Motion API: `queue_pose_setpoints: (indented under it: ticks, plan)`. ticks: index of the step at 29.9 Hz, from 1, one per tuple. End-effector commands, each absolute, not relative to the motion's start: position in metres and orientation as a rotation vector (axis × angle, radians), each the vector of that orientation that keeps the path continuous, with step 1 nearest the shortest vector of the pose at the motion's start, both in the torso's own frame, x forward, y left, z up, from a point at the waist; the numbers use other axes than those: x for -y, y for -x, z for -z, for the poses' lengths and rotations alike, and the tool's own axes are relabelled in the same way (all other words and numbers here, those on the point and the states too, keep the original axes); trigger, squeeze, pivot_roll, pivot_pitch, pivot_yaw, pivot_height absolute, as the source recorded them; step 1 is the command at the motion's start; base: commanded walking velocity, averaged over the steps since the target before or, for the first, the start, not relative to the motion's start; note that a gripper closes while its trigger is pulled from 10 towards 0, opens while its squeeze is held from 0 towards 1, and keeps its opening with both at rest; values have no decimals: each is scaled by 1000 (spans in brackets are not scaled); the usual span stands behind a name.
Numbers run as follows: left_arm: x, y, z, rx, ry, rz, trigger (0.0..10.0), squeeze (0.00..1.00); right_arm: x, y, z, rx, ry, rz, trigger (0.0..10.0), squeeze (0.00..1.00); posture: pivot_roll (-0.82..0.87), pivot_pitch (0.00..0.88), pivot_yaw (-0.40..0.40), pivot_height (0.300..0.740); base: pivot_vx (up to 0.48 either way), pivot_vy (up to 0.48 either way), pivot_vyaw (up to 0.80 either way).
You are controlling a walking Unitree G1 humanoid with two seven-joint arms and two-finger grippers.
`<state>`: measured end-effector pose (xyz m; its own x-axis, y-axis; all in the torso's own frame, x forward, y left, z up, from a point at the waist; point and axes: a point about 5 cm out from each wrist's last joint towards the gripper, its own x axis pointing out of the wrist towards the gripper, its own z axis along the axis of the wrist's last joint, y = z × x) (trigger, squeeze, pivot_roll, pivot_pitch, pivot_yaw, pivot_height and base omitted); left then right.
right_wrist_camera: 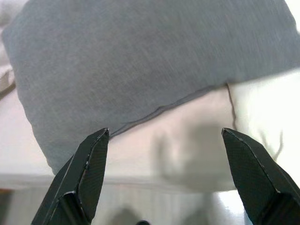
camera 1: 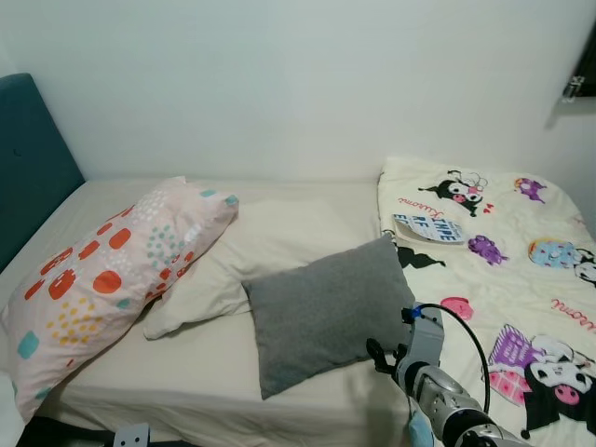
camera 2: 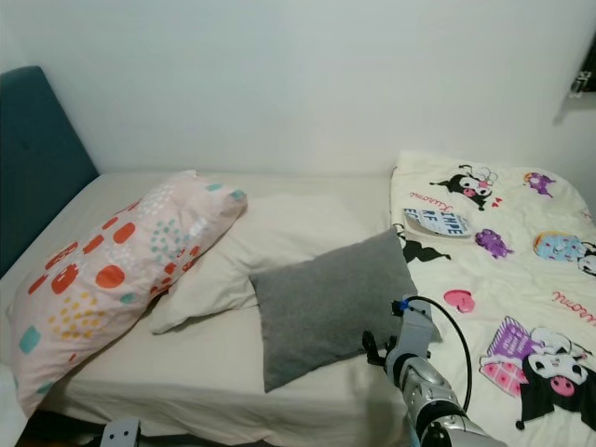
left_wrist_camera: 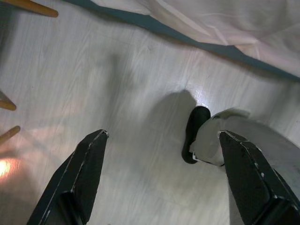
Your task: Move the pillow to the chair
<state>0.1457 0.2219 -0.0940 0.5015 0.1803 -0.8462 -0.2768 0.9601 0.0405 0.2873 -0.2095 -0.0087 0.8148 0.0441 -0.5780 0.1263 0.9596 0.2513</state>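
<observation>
While the right claw (right_wrist_camera: 164, 180) gapes, soft square grey pillow (camera 1: 328, 310) lies flat

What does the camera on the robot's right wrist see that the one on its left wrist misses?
The right wrist view looks at the square grey fabric pillow lying on the cream bed sheet, with the right gripper open just short of the pillow's lower edge.

The left wrist view looks down at a pale wood-grain floor, a black wheel of the robot's base and brown wooden legs, with the left gripper open above the floor.

Both show two long black fingers spread apart, holding nothing.
</observation>
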Motion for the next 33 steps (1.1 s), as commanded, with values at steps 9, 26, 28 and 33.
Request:
queue_pose_setpoints:
  ticks: [9, 26, 28, 33]
  plan:
    - [-231, -163, 84, -909, 133, -312, 10000, 0, 213, -300, -7, -476, -610, 75, 10000, 0, 31, 0, 60, 609, 0, 0, 0]
    - [-274, -232, 20, -392, 251, -391, 10000, 0, 172, -335, -44, -295, -915, -120, 10000, 0, 127, 40, 74, 544, 0, 0, 0]
    - [-280, -228, 19, -379, 244, -411, 10000, 0, 168, -337, -46, -289, -926, -137, 10000, 0, 134, 50, 75, 539, 0, 0, 0]
    - [-313, -203, 10, -294, 174, -493, 10000, 0, 152, -344, -55, -264, -968, -196, 10000, 0, 213, 150, 104, 519, 0, 0, 0]
